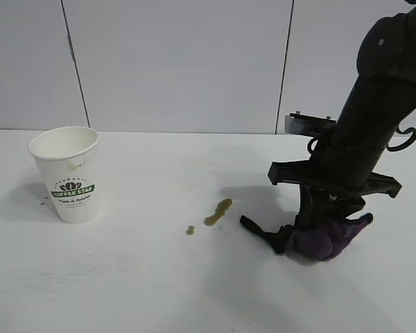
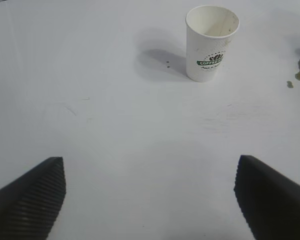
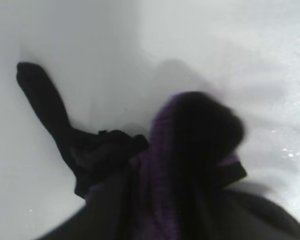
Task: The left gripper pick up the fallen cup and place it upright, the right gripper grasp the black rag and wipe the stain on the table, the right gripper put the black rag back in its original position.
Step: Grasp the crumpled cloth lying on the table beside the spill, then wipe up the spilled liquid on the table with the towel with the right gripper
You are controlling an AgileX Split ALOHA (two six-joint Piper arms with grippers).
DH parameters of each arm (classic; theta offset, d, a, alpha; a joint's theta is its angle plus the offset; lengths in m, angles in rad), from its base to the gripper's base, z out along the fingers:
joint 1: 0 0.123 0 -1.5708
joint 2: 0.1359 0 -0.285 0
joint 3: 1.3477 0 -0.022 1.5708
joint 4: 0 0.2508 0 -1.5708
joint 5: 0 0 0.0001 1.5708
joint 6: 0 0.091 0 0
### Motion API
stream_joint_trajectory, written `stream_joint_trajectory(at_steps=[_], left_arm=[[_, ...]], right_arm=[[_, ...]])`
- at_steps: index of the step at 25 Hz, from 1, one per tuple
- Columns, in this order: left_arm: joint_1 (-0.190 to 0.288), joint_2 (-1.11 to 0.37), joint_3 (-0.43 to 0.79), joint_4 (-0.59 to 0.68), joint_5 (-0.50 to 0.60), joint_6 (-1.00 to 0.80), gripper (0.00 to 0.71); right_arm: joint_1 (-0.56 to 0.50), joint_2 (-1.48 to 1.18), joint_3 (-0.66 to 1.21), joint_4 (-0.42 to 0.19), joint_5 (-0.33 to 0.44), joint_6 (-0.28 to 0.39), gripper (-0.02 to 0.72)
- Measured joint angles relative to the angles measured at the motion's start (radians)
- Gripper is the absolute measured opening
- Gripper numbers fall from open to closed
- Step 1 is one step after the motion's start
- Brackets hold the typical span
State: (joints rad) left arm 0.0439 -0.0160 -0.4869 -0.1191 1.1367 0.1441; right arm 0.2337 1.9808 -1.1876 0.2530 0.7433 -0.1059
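On table (image 1: 159,291): upright cup (image 1: 68,173) reads "COFFEE STAR"; right hand (image 1: 312,236) clamps black rag (image 1: 319,239).

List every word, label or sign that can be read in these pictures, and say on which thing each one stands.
"COFFEE STAR": in white letters on the green band of the paper coffee cup, upright on the table.
A smaller line under the band: too small to read.
No other thing bears text.
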Motion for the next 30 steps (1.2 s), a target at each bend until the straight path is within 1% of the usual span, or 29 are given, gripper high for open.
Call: stream_joint_trajectory(at_steps=[3,8,12,14,16,20,22,26,30], left_arm=[[0.000,0.000,0.000,0.000,0.000,0.000,0.658],[0.000,0.000,0.000,0.000,0.000,0.000,0.658],[0.000,0.000,0.000,0.000,0.000,0.000,0.658],[0.000,0.000,0.000,0.000,0.000,0.000,0.658],[0.000,0.000,0.000,0.000,0.000,0.000,0.658],[0.000,0.000,0.000,0.000,0.000,0.000,0.658],[0.000,0.000,0.000,0.000,0.000,0.000,0.658],[0.000,0.000,0.000,0.000,0.000,0.000,0.658],[0.000,0.000,0.000,0.000,0.000,0.000,0.658]], right_arm=[[0.000,-0.052,0.002,0.023,0.001,0.001,0.083],[0.001,-0.134,0.002,0.069,-0.022,0.001,0.083],[0.035,-0.140,0.002,0.117,-0.090,0.002,0.083],[0.072,-0.140,0.003,0.146,-0.142,0.002,0.083],[0.124,-0.140,0.003,0.160,-0.197,0.003,0.083],[0.226,-0.127,0.003,0.169,-0.289,0.008,0.083],[0.265,-0.108,0.003,0.170,-0.322,0.008,0.083],[0.319,-0.049,0.003,0.171,-0.353,0.009,0.083],[0.345,0.005,0.003,0.167,-0.381,0.009,0.083]])
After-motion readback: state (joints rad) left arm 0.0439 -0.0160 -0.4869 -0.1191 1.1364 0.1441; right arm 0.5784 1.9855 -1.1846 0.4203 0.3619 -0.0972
